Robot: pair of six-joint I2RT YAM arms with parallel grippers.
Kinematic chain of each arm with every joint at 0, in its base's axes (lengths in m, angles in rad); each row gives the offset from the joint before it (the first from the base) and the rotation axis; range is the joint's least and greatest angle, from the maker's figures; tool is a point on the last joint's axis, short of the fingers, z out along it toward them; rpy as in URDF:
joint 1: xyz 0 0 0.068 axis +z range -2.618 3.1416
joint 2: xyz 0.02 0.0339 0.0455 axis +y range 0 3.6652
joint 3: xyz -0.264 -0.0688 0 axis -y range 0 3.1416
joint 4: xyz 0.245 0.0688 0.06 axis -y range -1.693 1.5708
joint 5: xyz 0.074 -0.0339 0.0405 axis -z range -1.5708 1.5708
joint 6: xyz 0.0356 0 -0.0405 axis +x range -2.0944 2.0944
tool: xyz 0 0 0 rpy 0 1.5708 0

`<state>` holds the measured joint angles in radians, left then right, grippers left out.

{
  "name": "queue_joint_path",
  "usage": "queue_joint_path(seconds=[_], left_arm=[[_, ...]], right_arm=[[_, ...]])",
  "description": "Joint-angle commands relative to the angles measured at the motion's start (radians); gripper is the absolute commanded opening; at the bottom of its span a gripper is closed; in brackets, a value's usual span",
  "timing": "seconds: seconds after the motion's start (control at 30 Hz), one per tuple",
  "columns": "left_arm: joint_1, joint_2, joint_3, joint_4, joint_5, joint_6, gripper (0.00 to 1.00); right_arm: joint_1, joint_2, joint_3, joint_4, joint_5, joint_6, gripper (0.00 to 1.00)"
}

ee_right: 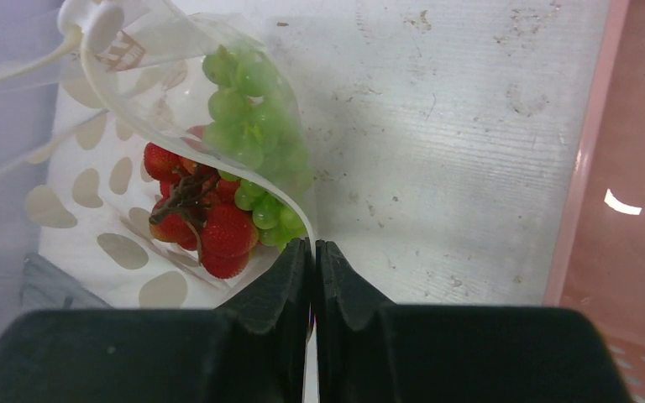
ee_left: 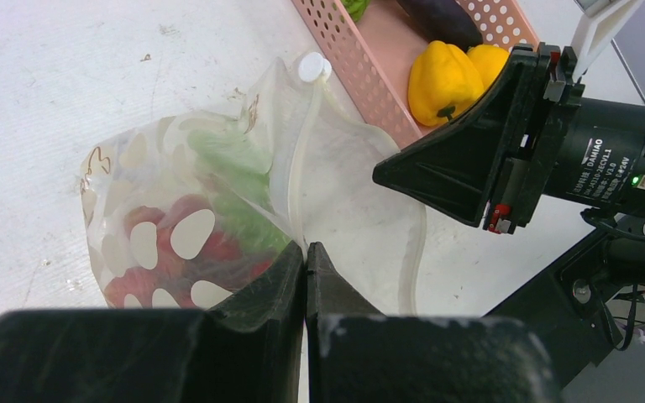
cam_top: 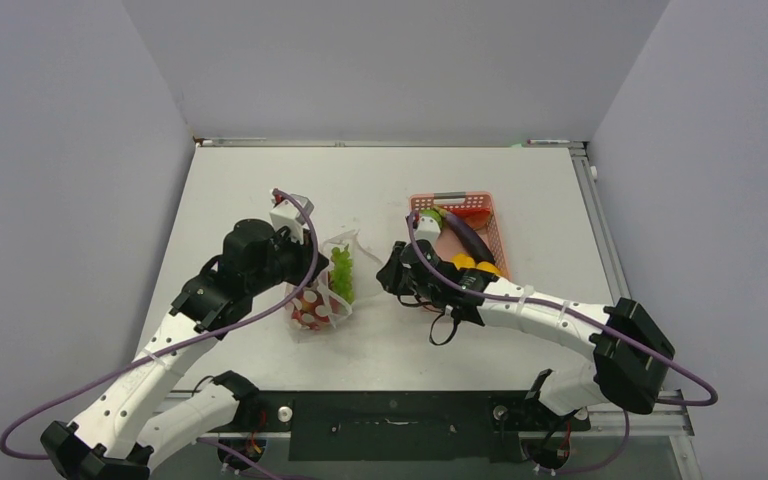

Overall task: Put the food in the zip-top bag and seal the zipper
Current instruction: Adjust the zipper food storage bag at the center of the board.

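Grapes (ee_right: 256, 126), strawberries (ee_right: 214, 231) bagged; eggplant (cam_top: 468, 238), peppers (ee_left: 445, 80) wait in basket (ee_left: 361, 67); left gripper (ee_left: 306, 248), right gripper (ee_right: 312, 243) pinched shut on unsealed zip-top bag (ee_left: 159, 193) rim.

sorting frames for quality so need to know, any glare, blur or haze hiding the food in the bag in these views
Top external: even light, only soft shadows, bag small but sharp. Left wrist: the cloudy film smears the food inside; yellow pepper is crisp. Right wrist: grapes and strawberries sharp, blurred plastic veils the left edge, one glare spot on the pink basket.
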<state>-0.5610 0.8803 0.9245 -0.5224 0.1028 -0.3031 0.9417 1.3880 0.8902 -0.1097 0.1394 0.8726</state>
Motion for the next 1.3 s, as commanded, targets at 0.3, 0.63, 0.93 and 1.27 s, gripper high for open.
queue_joint_path(seconds=[0.3,0.63,0.93,1.27], left_arm=[[-0.049,-0.069,0.056,-0.061,-0.003,-0.029,0.00],[-0.050,-0.068,0.103,-0.140,0.086,-0.093,0.00],[-0.049,-0.076,0.047,-0.094,0.111,-0.151,0.01],[-0.050,0.014,-0.095,0.000,0.122,-0.206,0.00]], right_arm=[[0.002,-0.081,0.157,-0.076,-0.003,-0.115,0.05],[0.018,-0.179,0.293,-0.260,0.020,-0.234,0.05],[0.025,-0.156,0.457,-0.383,0.017,-0.316,0.05],[0.021,-0.129,0.176,-0.282,0.059,-0.279,0.05]])
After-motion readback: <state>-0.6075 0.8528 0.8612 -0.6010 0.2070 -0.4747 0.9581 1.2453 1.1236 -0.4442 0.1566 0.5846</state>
